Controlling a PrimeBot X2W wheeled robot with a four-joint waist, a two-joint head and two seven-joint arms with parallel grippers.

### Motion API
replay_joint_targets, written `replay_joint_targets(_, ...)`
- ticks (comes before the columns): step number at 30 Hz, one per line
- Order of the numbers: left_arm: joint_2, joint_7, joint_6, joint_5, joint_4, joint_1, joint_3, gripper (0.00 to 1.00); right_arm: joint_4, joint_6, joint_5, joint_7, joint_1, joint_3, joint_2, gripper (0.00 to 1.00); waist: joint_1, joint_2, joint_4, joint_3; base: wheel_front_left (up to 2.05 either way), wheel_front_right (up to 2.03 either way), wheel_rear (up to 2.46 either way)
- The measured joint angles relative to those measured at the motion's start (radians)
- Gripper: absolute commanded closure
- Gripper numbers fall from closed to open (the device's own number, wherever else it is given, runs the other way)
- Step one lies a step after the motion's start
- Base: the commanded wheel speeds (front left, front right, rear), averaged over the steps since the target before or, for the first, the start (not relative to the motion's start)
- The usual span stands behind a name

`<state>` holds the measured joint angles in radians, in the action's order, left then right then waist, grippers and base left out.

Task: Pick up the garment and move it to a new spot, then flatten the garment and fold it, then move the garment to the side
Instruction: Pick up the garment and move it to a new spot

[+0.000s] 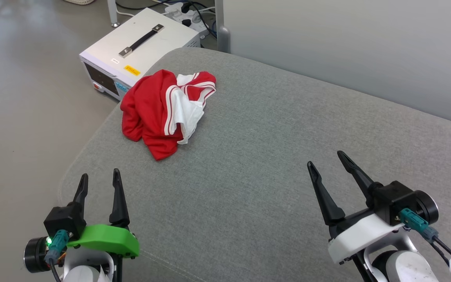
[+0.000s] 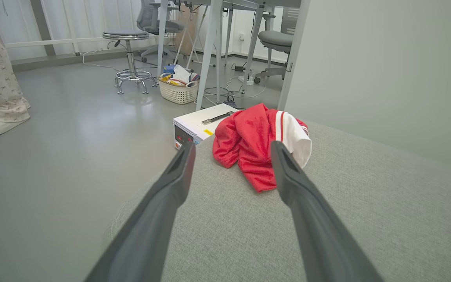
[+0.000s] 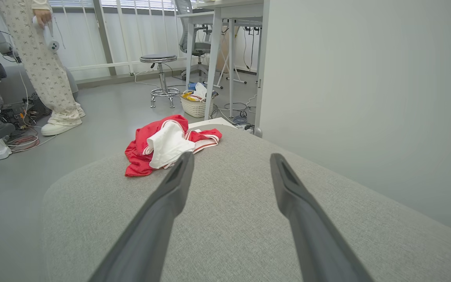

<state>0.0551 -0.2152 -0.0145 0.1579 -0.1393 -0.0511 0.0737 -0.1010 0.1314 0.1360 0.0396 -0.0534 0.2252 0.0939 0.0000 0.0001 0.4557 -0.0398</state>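
The garment [image 1: 151, 113], a red jersey-style T-shirt with a white sleeve and red-white striped trim, is being left crumpled in a heap near the far left corner of the grey upholstered bench [image 1: 272, 164], part of the white sleeve being folded over the red cloth. No lettering is being shown on the crumpled folds. The left claw [image 1: 100, 174] is being held with its two dark fingers spread apart and nothing between them, above the near left part of the bench and well apart from the garment. The right claw [image 1: 325, 158] is likewise being held wide, gripping nothing, over the near right part of the bench, further still from the garment. In the left wrist view the garment [image 2: 249, 145] is being framed between the fingers of the left claw [image 2: 233, 145]; in the right wrist view it [image 3: 139, 152] is being seen left of the right claw [image 3: 231, 155]. A white instrument case [image 1: 139, 43] with a black handle is being kept on the floor just beyond the bench corner, behind the garment. Further back, a basket [image 2: 177, 92], a stool [image 2: 129, 37] and a standing person [image 3: 41, 58] are being shown
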Motion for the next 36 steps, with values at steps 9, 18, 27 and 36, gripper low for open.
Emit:
replay_joint_targets(9, 0.0, -0.016, -0.009, 0.0, -0.015, 0.0, 0.003, 0.0, -0.003, 0.0, 0.002, 0.009, -0.002, -0.004, -0.006, 0.0, 0.0, 0.0, 0.056, 0.002, 0.0, 0.0, 0.0)
replay_joint_targets(18, 0.0, -0.034, -0.012, 0.004, -0.03, -0.001, -0.006, 0.0, -0.015, 0.0, 0.002, 0.008, -0.019, -0.016, -0.009, 0.0, 0.0, 0.0, 0.085, -0.018, 0.0, 0.0, 0.0)
replay_joint_targets(27, 0.001, -0.041, -0.017, 0.012, -0.081, -0.087, -0.01, 0.0, -0.049, 0.0, 0.001, -0.027, -0.064, -0.026, 0.019, 0.0, 0.0, 0.0001, 0.056, -0.064, 0.0, 0.0, 0.0)
replay_joint_targets(36, 0.069, 0.028, -0.054, 0.031, -0.18, -0.296, -0.011, 0.0, -0.087, 0.0, 0.0, -0.059, -0.115, -0.038, 0.046, 0.0, 0.0001, 0.0, -0.021, -0.136, 0.0, 0.0, 0.0)
